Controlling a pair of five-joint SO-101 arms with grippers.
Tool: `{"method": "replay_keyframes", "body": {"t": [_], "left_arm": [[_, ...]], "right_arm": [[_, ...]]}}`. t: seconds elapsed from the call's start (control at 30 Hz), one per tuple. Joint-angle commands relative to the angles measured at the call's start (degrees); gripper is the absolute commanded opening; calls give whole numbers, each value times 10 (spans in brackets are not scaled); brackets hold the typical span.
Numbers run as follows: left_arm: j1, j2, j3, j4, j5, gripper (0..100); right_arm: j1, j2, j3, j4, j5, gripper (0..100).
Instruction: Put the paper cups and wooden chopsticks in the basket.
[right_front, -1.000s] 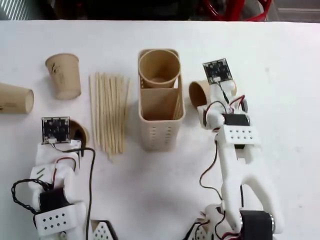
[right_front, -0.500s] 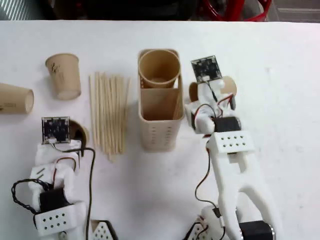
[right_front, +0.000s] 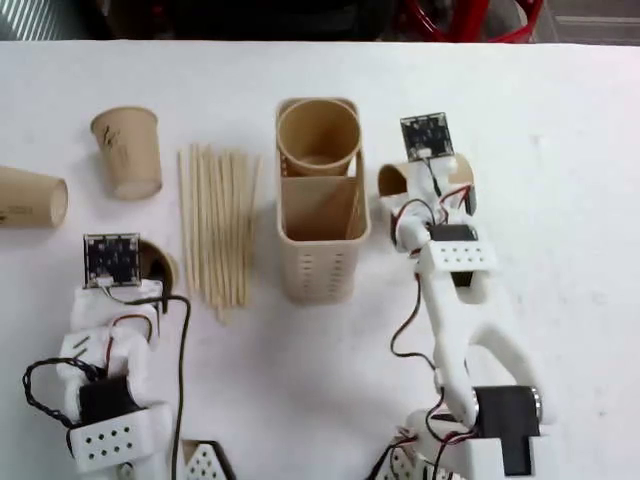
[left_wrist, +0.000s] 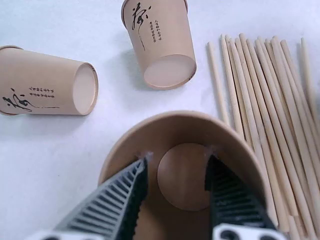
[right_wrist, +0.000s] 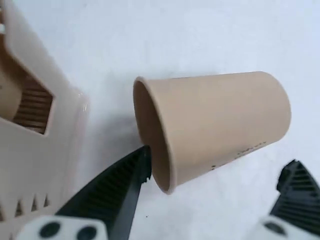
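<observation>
1. Beige plastic, perforated and split into two compartments, the basket (right_front: 320, 262) stands mid-table on the white table (right_front: 560, 120). A tan paper cup, the nested cup (right_front: 318, 140), stands upright in the basket's far compartment.
2. Your right gripper (right_wrist: 218, 162) has its claw spread wide, with one black ribbed finger on each side of the fallen cup (right_wrist: 215, 122). This is another tan paper cup, and it lies on its side on the table just beside the basket, mouth turned towards it. One fingertip sits close under the rim, but you cannot tell whether it touches.
3. Your left gripper (left_wrist: 177, 157) is spread as well. Its fingers (left_wrist: 125, 195) point down into the mouth of the near cup (left_wrist: 170, 129), an upright tan paper cup on the table. You cannot tell whether they press on the inner wall.
4. Pale wooden chopsticks (right_front: 218, 225) lie flat in a loose row, side by side. They sit between the near cup and the basket, close to the basket but apart from it.
5. Two more tan paper cups with dark print sit beyond your left gripper, both well apart from the basket. The printed cup (left_wrist: 160, 35) is near the chopsticks. The side cup (left_wrist: 40, 90) lies on its side farther left, with its closed base facing the chopsticks.
</observation>
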Motion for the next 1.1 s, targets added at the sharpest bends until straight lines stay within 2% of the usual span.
{"method": "replay_keyframes", "body": {"t": [0.0, 0.13, 0.23, 0.47, 0.77, 0.87, 1.07], "left_arm": [[7, -7, -3, -12, -4, 199], [7, -7, -3, -12, -4, 199], [7, -7, 2, -13, -4, 199], [7, -7, 20, -50, -4, 199], [7, -7, 20, -49, -4, 199], [7, -7, 20, -49, -4, 199], [7, -7, 20, -49, -4, 199]], "right_arm": [[10, 0, -26, -10, -4, 313], [33, 0, -25, -10, -4, 99], [49, 0, -20, -7, -4, 13], [96, -41, -16, 44, -4, 17], [157, -222, -17, 185, -4, 17], [142, -316, -24, 226, 12, 17], [22, -460, -130, 371, 24, 17]]}}
